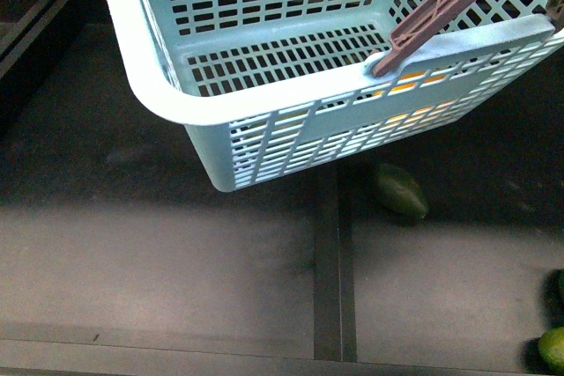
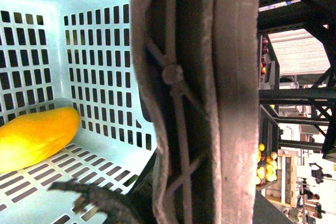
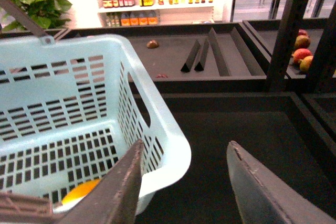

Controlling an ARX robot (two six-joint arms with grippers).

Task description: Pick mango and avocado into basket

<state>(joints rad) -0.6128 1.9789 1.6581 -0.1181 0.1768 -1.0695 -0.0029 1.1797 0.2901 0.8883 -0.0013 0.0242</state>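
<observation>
Mango first: the smooth yellow-orange mango (image 2: 34, 137) already lies on the slotted floor of the light turquoise plastic basket (image 1: 167, 99), and I catch its glow through the near wall in the front view. The dark green, dull-skinned avocado (image 1: 401, 192) is not in yet; it rests on the dark display shelf (image 1: 159, 270) just beside the basket's near wall, next to the shelf's narrow divider strip (image 1: 328, 261).

My left wrist camera is pressed up against the brown folding handle (image 2: 194, 98). I judge that arm is carrying the basket by it, with the left gripper's dark fingers closed around it. The right gripper (image 3: 184, 182) hangs over the basket's rim with its dark fingers (image 3: 118, 187) spread apart and nothing between them.

My worries from here are these. The avocado sits close under the basket, so a straight descent with the right arm could knock the rim or wall and swing the basket. Its rounded skin could squirt sideways out of a shallow pinch and roll along the shelf. More green fruit (image 1: 552, 348) lies at the shelf's far right edge, so I must not reach for the wrong one.
</observation>
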